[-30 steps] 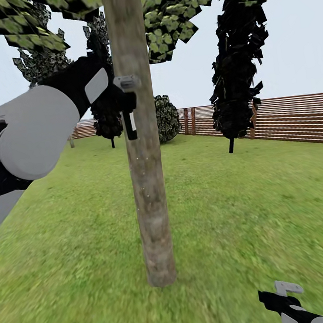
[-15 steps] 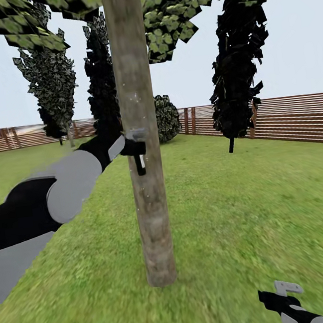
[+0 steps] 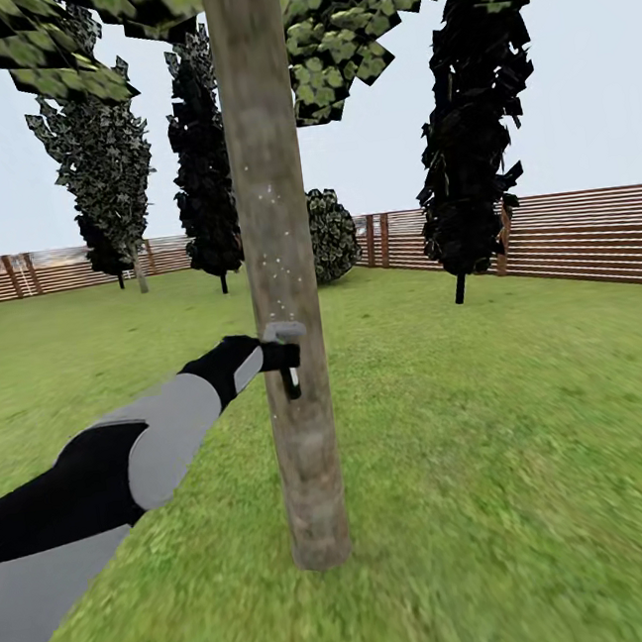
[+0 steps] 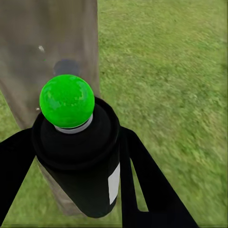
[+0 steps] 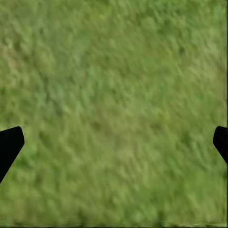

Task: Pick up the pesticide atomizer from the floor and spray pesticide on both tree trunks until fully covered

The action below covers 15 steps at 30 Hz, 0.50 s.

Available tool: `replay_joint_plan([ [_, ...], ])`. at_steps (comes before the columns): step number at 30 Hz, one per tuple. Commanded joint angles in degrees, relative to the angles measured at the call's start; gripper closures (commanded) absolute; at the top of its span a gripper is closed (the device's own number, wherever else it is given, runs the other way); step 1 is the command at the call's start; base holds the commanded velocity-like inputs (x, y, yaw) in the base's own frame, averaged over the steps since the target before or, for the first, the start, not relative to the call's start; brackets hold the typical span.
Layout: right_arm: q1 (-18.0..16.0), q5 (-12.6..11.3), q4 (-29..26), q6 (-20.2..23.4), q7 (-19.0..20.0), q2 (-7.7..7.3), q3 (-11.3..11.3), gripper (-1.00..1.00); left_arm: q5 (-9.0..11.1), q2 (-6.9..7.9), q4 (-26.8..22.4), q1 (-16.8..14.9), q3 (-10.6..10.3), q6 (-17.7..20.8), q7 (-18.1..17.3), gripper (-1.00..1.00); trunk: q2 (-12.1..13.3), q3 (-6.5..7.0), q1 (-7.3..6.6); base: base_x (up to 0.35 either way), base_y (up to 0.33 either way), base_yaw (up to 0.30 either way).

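The left gripper's fingers (image 4: 147, 190) are pinched on the pesticide atomizer (image 4: 83, 161) – green dot on top, white label down its side – and the bottle blocks a chunk of the tree trunk (image 4: 52, 52) right behind it. From the head camera the left gripper (image 3: 277, 354) sits at mid-trunk with the arm stretched out from the near left. The right gripper (image 5: 114, 137) has its black tips wide apart over lawn (image 5: 114, 85) – only the tips poke in at the edges.
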Motion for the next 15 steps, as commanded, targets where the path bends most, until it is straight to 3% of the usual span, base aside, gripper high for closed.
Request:
replay_joint_plan([
  [1,0.43,-0.03,0.25,-0.48,-1.25,0.0,-0.38,-1.0,-0.5,-0.01,-0.14,1.15,0.53,-0.05,-0.22,1.0,-0.06,-0.06,0.0,0.0,0.0,0.0],
  [3,0.87,-0.07,0.24,-0.5,-3.27,0.01,-0.39,-1.0,-0.5,-0.01,-0.14,3.02,0.5,-0.44,-0.21,1.0,-0.06,-0.06,0.0,0.0,0.0,0.0],
  [5,1.23,-0.04,0.23,-0.65,-5.08,-0.03,-0.35,-1.0,-0.49,-0.01,-0.09,6.81,0.52,-3.64,-0.19,1.0,-0.06,-0.06,0.0,0.0,0.0,0.0],
  [8,1.31,0.02,0.2,-4.89,-5.57,0.05,-0.19,-1.0,-0.49,-0.01,-0.06,13.68,0.47,-10.96,-0.18,1.0,-0.06,-0.06,0.0,0.0,0.0,0.0],
  [10,1.33,-0.01,-0.04,-7.5,-5.59,0.08,-0.15,-1.0,-0.49,-0.01,-0.05,17.07,0.47,-13.75,-0.22,1.0,-0.06,-0.06,0.0,0.0,0.0,0.0],
  [12,1.33,-0.02,-1.06,-8.43,-5.52,0.11,-0.15,-1.0,-0.49,-0.01,-0.05,20.37,0.46,-16.36,-0.24,1.0,-0.06,-0.06,0.0,0.0,0.0,0.0],
  [15,1.33,-0.03,-2.88,-9.2,-5.47,0.2,-0.16,-1.0,-0.55,-0.01,-0.1,25.69,0.53,-23.58,-0.2,1.0,-0.06,-0.06,0.0,0.0,0.0,0.0],
])
